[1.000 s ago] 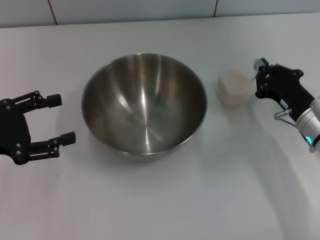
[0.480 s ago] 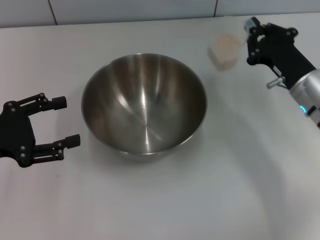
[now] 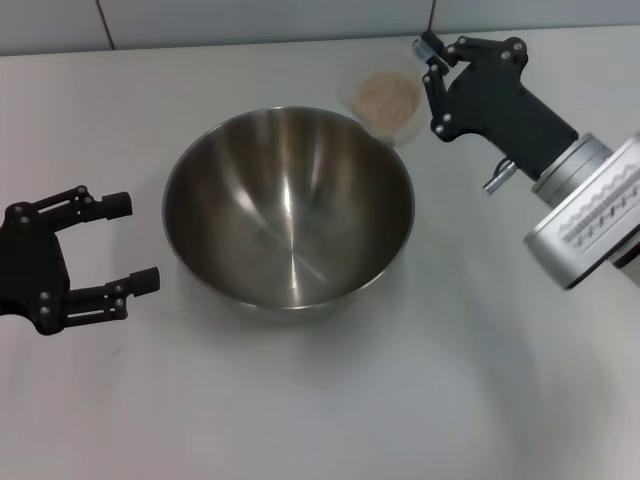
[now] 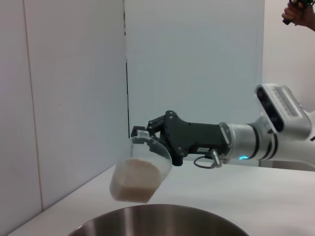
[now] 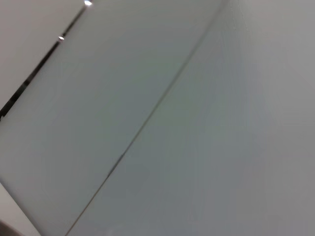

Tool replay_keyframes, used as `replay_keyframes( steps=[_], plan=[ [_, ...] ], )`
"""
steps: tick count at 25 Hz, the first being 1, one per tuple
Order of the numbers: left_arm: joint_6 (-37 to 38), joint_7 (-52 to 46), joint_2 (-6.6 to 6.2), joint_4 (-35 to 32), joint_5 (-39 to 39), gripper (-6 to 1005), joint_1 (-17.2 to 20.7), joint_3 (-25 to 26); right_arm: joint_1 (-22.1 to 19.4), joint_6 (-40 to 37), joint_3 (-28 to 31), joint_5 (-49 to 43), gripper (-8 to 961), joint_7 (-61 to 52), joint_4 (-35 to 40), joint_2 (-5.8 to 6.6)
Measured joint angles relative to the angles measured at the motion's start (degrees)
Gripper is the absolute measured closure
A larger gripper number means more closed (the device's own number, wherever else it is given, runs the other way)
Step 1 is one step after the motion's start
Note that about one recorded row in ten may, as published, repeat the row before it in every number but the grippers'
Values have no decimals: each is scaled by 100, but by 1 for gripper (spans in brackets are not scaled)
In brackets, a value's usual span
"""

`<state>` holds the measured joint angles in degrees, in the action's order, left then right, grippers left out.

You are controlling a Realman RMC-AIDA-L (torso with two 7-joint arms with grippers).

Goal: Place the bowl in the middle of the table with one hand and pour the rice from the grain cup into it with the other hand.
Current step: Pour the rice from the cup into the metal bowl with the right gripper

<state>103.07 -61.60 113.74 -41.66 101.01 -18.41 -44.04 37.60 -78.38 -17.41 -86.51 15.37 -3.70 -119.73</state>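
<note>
Steel: one large bowl (image 3: 288, 212), brushed and shiny inside, resting upright on the white desk (image 3: 330, 400) near its middle, with nothing inside it. In the left wrist view only its curved far rim (image 4: 157, 221) and inner wall show.

Clear plastic: one grain cup (image 3: 385, 102), held in the air off the desk, tipped over, its mouth turned toward the head camera. It sits at the bowl's far right rim, partly over the edge. Seen from the left wrist, the cup (image 4: 140, 172) hangs above the bowl's rim, apart from it.

Rice (image 3: 387, 96): pale pinkish-white grains, a heap lying inside the cup; from the left wrist the heap (image 4: 133, 179) fills the cup's lower part. All grains seen are in the cup.

My right gripper (image 3: 428, 72): black, on a silver-grey arm reaching in from the right, raised above the desk, jaws clenched on the grain cup at its side. The left wrist view shows it (image 4: 147, 135) gripping the cup near the rim.

My left gripper (image 3: 128, 240): raised above the desk's left side, beside the bowl and apart from it, jaws released and spread wide, grasping nothing.

Right wrist view: only pale wall panels with a thin seam.
</note>
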Motion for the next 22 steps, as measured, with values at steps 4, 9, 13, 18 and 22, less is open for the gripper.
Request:
replay_keyframes(
  steps=[4,9,13,18,22],
  plan=[
    [-11,0,0,0,-13,164,6,1,-21,-266,4,-9,918,1055,-148,0],
    [-13,-1,-4,0,-15,164,-3,1,-63,-721,-5,-25,915,2210,-272,1],
    [-12,0,-8,0,-19,164,-16,17,-66,-822,-9,-181,913,3105,-366,3],
    [5,0,-11,-41,-20,164,-23,73,-22,-736,-42,-355,911,3757,-391,3],
    [8,0,-6,-64,-27,164,-19,73,25,-603,-43,-380,909,4225,-387,3]
  ],
)
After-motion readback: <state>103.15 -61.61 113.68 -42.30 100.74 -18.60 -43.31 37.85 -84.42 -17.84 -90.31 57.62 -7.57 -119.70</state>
